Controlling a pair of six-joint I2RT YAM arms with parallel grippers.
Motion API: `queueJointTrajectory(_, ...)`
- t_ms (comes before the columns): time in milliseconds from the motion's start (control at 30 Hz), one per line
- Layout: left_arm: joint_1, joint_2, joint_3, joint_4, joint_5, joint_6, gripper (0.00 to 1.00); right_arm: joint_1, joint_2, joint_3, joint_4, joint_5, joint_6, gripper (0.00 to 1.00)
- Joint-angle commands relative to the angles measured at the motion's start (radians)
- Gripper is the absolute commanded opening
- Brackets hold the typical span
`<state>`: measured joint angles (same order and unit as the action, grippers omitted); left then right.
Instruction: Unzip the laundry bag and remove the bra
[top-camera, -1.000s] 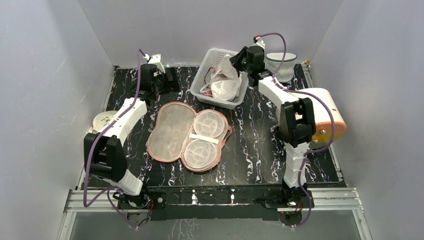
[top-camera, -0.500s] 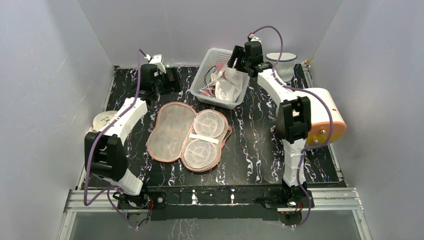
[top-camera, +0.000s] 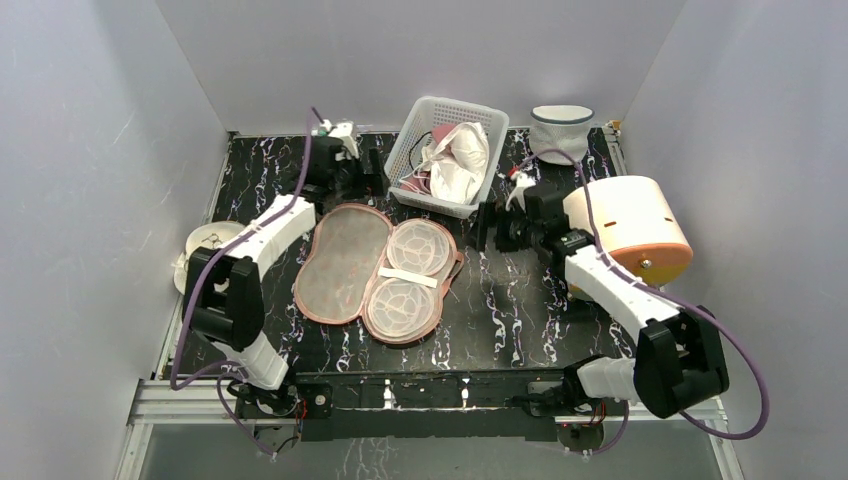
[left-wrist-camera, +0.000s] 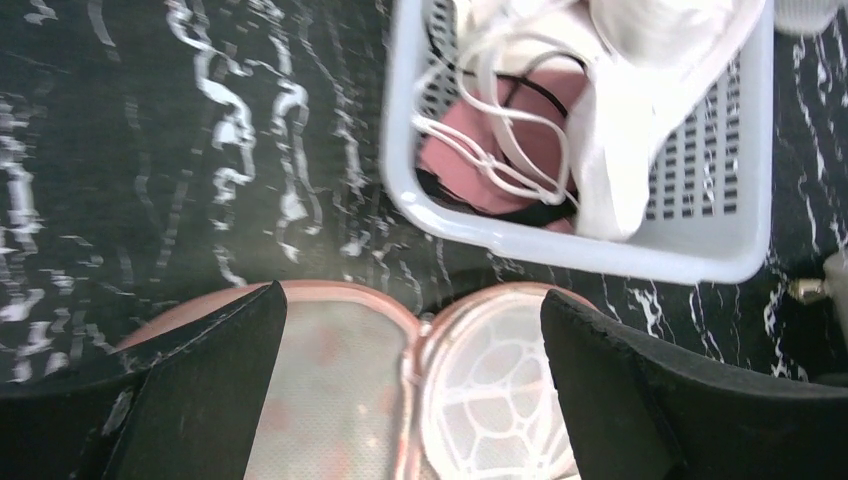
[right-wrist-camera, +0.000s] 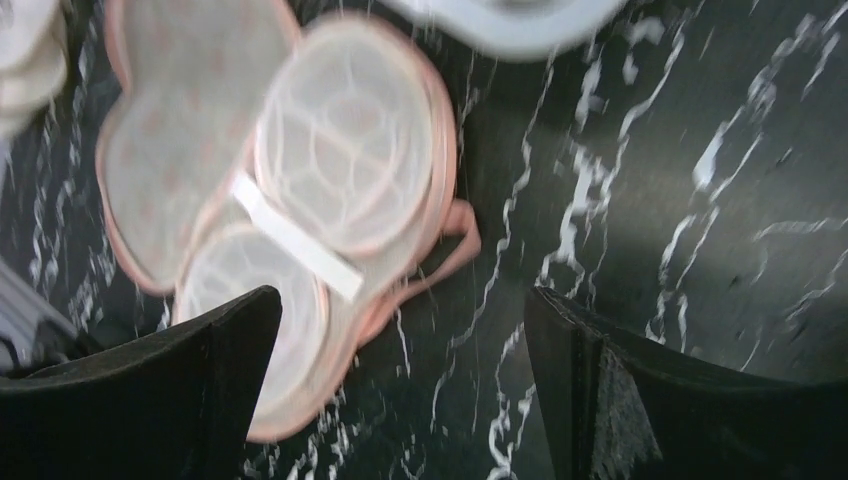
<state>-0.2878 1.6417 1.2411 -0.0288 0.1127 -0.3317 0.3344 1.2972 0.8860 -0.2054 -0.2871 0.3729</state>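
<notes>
Above the far rim of the laundry bag (left-wrist-camera: 330, 350), found the left gripper (left-wrist-camera: 410, 300) with fingers spread wide and clasping nothing, poised between that rim and the near wall of the basket (left-wrist-camera: 700, 150). Found the right gripper (right-wrist-camera: 400, 300) likewise parted and empty, hung over bare tabletop near the bag's right side without touching it, that view blurred. Below both, saw a black table (top-camera: 520, 310) veined in white, boxed on three sides by pale grey walls (top-camera: 400, 50). Saw the bag lying unzipped and flat at the table's middle, both halves face up: whitish mesh on the left half, two round mesh cups on the right with a white strip (top-camera: 408, 277) laid across them. Located the bra (top-camera: 462, 155) in the white slatted basket at the far edge, heaped on a pink bra (left-wrist-camera: 470, 150) with black straps, thin pale straps looped across the pink one. Noted a white mesh tub (top-camera: 560, 128) with a dark rim at the far right, a cream round case (top-camera: 630, 225) with an orange face beside the right arm, and a small whitish round object (top-camera: 205, 245) at the left edge.
</notes>
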Motion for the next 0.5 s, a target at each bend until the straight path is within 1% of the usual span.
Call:
queueJointTrajectory(0, -0.136, 0.011, -0.014, -0.048, -0.074, 0.034, 0.98, 0.008, -0.106, -0.092, 0.020, -0.108, -0.101, 0.92)
queueJointTrajectory(100, -0.146, -0.041, -0.082, -0.070, -0.030, -0.035, 0.98, 0.007, -0.204, -0.147, -0.016, -0.105, -0.151, 0.95)
queueJointTrajectory(167, -0.147, -0.110, -0.150, -0.097, -0.037, -0.056, 0.98, 0.008, -0.273, -0.177, -0.019, -0.100, -0.165, 0.98)
queueJointTrajectory(233, -0.146, -0.185, -0.202, -0.159, -0.059, -0.050, 0.98, 0.008, -0.333, -0.206, 0.006, -0.112, -0.157, 0.98)
queueJointTrajectory(367, -0.138, -0.285, -0.220, -0.364, -0.168, 0.000, 0.98, 0.008, -0.355, -0.224, 0.027, -0.136, -0.158, 0.98)
queueJointTrajectory(467, -0.112, -0.334, -0.229, -0.474, -0.277, 0.017, 0.98, 0.008, -0.350, -0.233, 0.040, -0.157, -0.156, 0.98)
